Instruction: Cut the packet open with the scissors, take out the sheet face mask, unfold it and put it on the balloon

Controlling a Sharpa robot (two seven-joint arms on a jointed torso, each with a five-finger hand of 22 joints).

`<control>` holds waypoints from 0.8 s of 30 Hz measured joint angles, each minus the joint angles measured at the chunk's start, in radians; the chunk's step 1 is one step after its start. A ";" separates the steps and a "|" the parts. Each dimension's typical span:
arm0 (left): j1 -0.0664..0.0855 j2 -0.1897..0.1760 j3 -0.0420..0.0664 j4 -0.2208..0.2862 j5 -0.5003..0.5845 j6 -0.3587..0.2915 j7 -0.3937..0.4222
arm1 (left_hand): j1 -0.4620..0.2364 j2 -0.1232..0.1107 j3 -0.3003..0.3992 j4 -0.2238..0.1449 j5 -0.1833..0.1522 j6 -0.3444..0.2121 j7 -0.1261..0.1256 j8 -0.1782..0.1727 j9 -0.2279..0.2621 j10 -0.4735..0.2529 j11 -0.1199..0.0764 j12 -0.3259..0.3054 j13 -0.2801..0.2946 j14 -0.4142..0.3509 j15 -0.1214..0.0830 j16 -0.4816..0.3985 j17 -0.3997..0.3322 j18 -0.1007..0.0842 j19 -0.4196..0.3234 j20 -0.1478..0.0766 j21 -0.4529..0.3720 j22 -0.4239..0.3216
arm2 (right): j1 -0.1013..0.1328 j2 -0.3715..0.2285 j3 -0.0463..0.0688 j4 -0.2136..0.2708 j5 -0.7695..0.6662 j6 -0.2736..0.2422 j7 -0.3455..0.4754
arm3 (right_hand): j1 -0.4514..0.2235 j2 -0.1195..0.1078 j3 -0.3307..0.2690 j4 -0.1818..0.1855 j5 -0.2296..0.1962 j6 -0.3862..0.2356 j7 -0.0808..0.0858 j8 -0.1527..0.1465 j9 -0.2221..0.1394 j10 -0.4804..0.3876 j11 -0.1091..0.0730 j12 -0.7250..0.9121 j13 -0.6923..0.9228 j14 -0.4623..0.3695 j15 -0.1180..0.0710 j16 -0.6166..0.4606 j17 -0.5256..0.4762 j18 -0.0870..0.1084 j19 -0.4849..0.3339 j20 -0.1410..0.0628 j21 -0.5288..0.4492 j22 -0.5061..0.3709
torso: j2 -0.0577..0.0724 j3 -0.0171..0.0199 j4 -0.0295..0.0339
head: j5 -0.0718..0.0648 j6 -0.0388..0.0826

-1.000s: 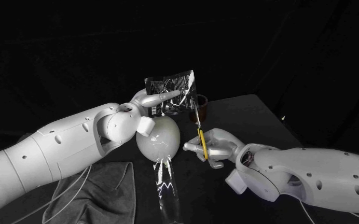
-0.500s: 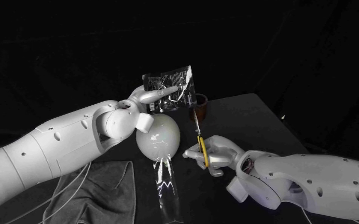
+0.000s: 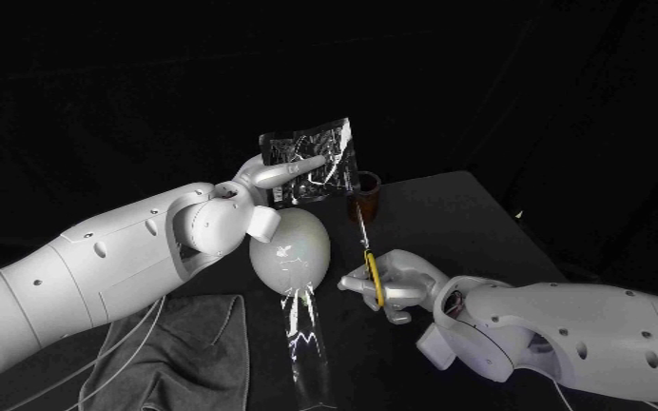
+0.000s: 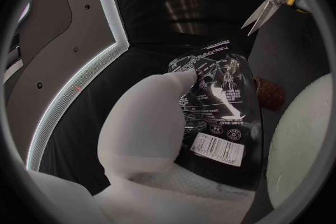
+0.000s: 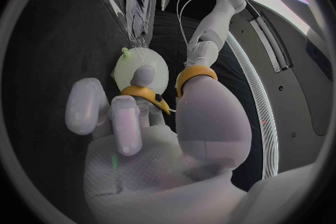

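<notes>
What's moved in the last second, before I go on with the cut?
The right hand drew the scissors back a little toward the robot, away from the packet. The left hand shifted the packet slightly. Both hands kept their holds, and the balloon stayed where it was.

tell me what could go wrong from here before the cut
1. The scissors in the right hand point up right beside the balloon; a sideways drift could puncture it.
2. The left hand holds the packet near one edge, so the free part may bend away from the open blades instead of cutting.
3. The fingers lie across the packet's face; a misaimed cut could meet them.
</notes>
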 measured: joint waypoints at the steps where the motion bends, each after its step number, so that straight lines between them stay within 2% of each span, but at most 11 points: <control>1: 0.000 -0.001 0.000 0.002 0.000 0.000 0.000 | 0.000 0.000 0.000 0.000 0.001 0.000 0.000 0.000 0.000 0.000 0.000 0.000 0.000 0.000 0.000 0.000 0.000 0.000 0.000 0.000 0.000 0.000 | 0.000 0.000 0.000 -0.002 -0.001 0.000 0.000 | 0.000 0.000 0.000 0.000 0.000 0.000 0.000 0.000 0.000 0.000 0.000 0.000 0.000 0.000 0.000 0.000 0.000 0.000 0.000 0.000 0.000 0.000 | 0.000 -0.0001 0.0002 | 0.000 0.000; 11: 0.001 -0.004 0.000 0.006 0.000 0.000 -0.002 | 0.001 0.001 0.000 0.000 0.004 0.002 0.002 0.003 0.000 0.000 0.000 0.000 0.000 0.005 -0.002 0.000 0.000 -0.001 0.000 0.000 0.000 0.000 | 0.012 0.004 0.003 -0.006 -0.018 0.004 -0.001 | 0.001 -0.001 0.000 0.000 0.000 0.000 0.000 0.000 -0.004 0.000 0.000 0.000 -0.003 0.000 -0.007 -0.004 0.001 -0.001 -0.004 -0.004 -0.004 -0.001 | 0.000 0.0001 0.0001 | 0.001 -0.001; 24: 0.001 0.001 0.000 0.007 0.001 0.001 -0.005 | 0.001 0.001 0.000 0.000 0.004 0.002 0.002 0.003 0.000 0.002 -0.002 0.000 0.000 0.005 -0.002 0.000 0.001 -0.002 0.000 0.000 0.000 0.000 | 0.036 0.011 0.007 -0.003 -0.032 0.006 -0.003 | 0.001 -0.001 0.000 0.000 0.000 0.000 0.000 0.000 -0.003 0.000 0.000 0.000 -0.001 0.000 -0.007 -0.004 0.000 -0.001 -0.004 -0.004 -0.004 0.000 | 0.000 0.0001 -0.0002 | 0.002 -0.001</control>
